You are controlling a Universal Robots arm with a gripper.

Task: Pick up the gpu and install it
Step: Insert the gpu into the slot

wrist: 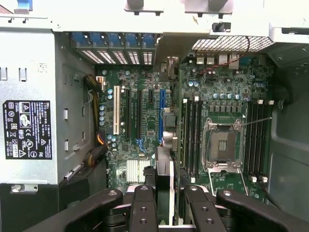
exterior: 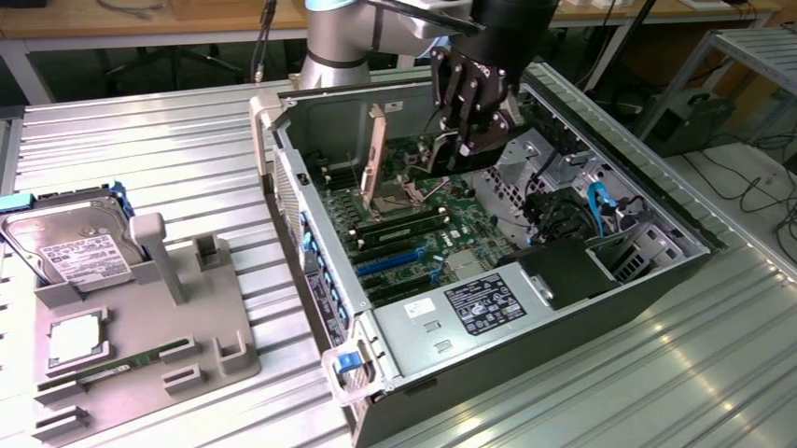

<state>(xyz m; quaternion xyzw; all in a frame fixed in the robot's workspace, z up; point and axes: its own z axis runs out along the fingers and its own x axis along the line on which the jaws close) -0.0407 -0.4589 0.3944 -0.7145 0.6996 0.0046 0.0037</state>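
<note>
- The open computer case (exterior: 498, 308) lies on the metal worktop (exterior: 162, 149), its motherboard (wrist: 145, 125) exposed.
- Above the board, the gripper (exterior: 464, 140) has its jaws pinching the gpu (wrist: 164, 188), held edge-on over the slots.

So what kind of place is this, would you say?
Probably a robotics lab or workshop bench for computer assembly: an open computer case lies on a ribbed metal table, a robot arm reaches into it, and a hard drive waits in a grey holder.
</note>
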